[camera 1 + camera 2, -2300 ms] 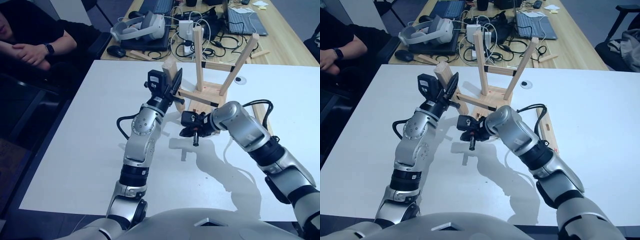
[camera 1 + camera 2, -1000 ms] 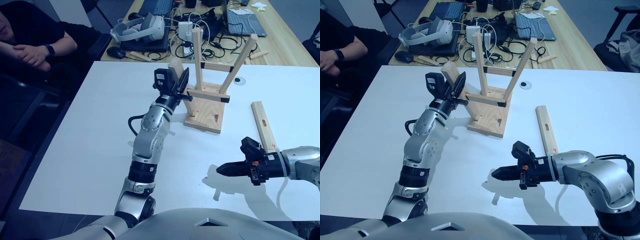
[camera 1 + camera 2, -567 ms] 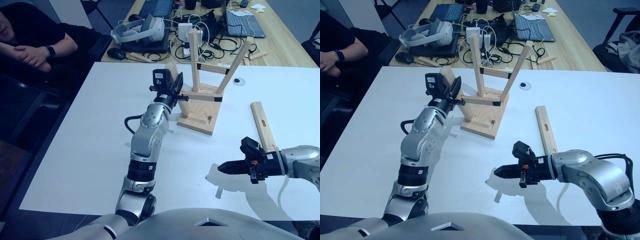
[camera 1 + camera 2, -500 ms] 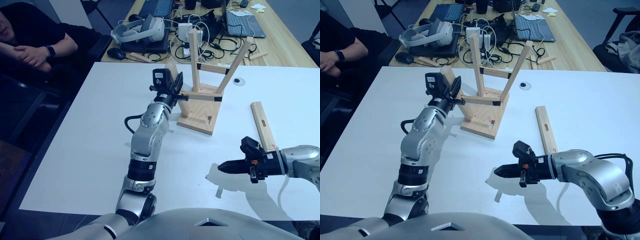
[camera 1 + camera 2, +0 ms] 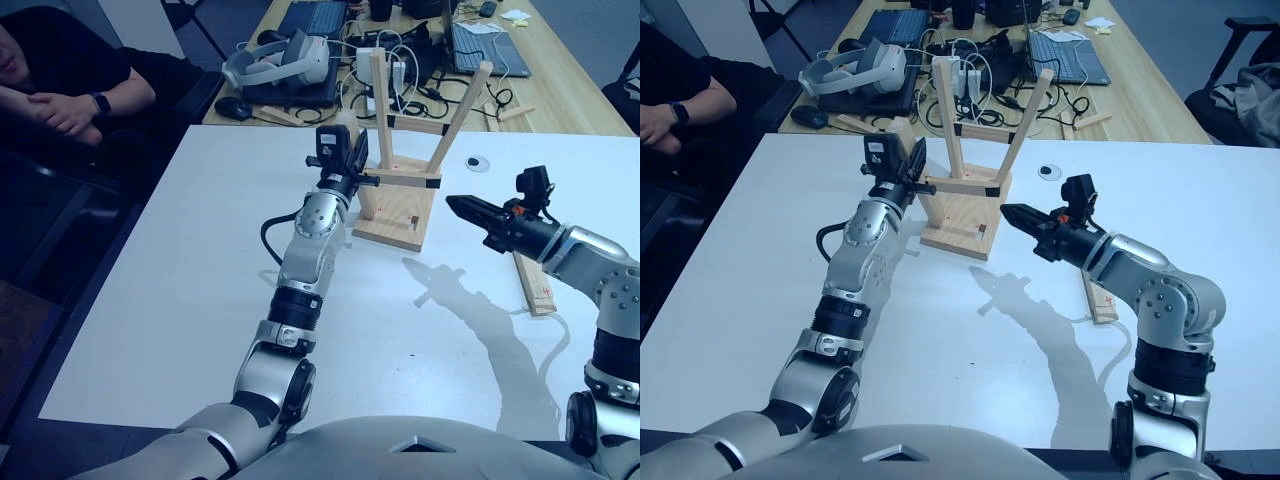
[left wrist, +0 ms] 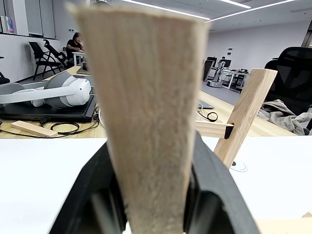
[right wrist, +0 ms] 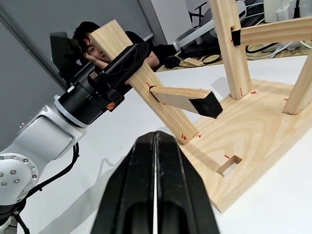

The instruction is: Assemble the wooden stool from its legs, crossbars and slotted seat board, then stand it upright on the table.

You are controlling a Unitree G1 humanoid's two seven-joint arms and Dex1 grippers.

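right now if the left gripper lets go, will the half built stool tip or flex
Probably won't topple: the stool sits upside down on its wide seat board. Likely stiff, being solid wood braced by a crossbar. Pushing high on a leg could tip it.

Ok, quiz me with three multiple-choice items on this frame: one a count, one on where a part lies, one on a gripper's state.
1. How many legs stand in the seat board? A) one B) three C) five
2. Where is the loose wooden piece? A) on the seat board B) flat on the table under the right arm C) on the floor
3. The right gripper is: A) open B) shut on a leg C) shut, empty
Answers: 1 B, two free legs plus the leg in the left gripper; 2 B, it lies beneath the right forearm; 3 C, fingers pressed together, nothing between.
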